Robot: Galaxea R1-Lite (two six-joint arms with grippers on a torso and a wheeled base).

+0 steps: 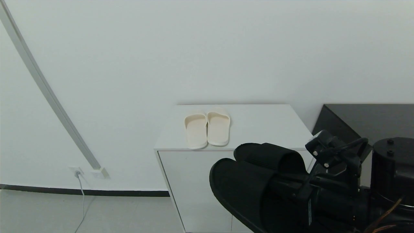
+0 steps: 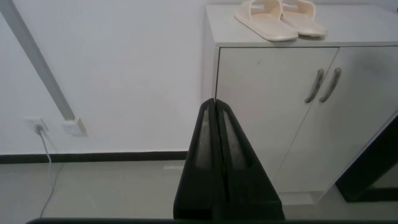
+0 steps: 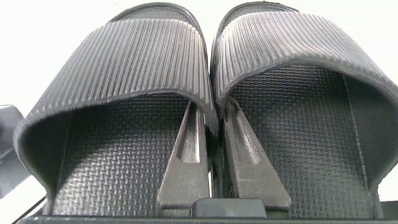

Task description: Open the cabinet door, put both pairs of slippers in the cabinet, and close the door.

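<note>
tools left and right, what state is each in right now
left tool: closed, holding nothing
right tool: closed on the inner edges of the black slippers, holding the pair

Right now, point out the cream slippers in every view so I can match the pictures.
Head view: cream slippers side by side on the white cabinet top, left of centre at its front edge.
Left wrist view: cream slippers on the same cabinet top, above the closed doors.
Right wrist view: the black slippers clamped by the right gripper.
Shared landmark: the cabinet top's front edge.
</note>
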